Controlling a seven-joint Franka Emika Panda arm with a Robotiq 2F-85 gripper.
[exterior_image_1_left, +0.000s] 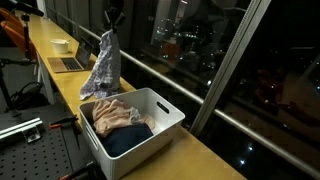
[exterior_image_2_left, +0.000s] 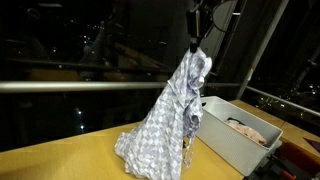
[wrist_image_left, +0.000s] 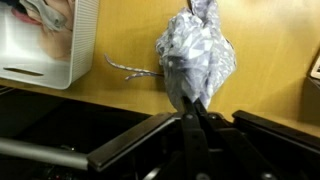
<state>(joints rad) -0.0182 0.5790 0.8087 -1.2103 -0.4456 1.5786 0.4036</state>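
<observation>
One cloth (exterior_image_2_left: 170, 120) in my claw (exterior_image_2_left: 197, 45), jaws pinched shut on its top corner. It hangs w/ bottom edge bunched on the counter (exterior_image_2_left: 60, 150), just beside the bin (exterior_image_2_left: 225, 140). Bin holds clothes (exterior_image_1_left: 115, 118). Laptop (exterior_image_1_left: 68, 63) & cup (exterior_image_1_left: 60, 45) sit close together.

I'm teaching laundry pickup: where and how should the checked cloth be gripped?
Probably at its bunched peak, from straight above, where the pincer pinches the checked cloth: it drapes in a cone, hem pooled on the table.
</observation>
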